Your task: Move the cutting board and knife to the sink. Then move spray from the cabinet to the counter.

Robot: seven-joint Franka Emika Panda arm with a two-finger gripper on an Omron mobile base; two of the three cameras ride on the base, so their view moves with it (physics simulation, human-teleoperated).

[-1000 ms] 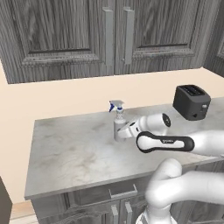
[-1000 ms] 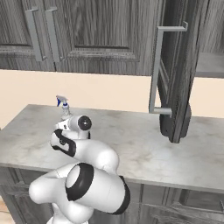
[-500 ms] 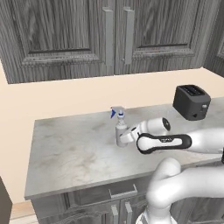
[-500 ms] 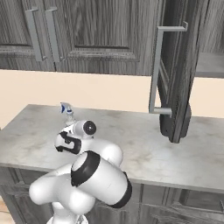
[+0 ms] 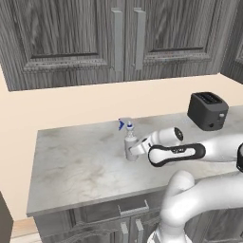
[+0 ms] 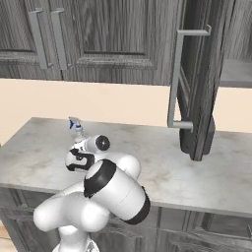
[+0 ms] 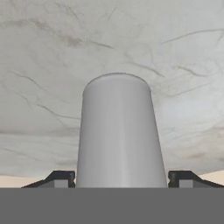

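The spray (image 5: pixel 129 144), a pale grey bottle with a blue trigger nozzle, is upright low over the counter (image 5: pixel 76 166), left of the toaster. My gripper (image 5: pixel 131 152) reaches in from the right and is shut on the bottle's body. In the hand view the grey bottle (image 7: pixel 120 131) sits between the two fingertips (image 7: pixel 61 177), against the marbled stone. From the right base view the spray (image 6: pixel 77 130) rises just behind the hand. Whether its base rests on the stone I cannot tell. The cabinet (image 6: pixel 197 88) stands with one door open. Cutting board, knife and sink are out of view.
A black toaster (image 5: pixel 207 110) stands at the counter's back right. Closed upper cabinet doors (image 5: pixel 123 38) with bar handles hang above. The open cabinet door juts out over the counter (image 6: pixel 197 167) on the right side.
The gripper and the spray bottle have come down together toward the counter and slightly right. The arm's elbow has swung higher.
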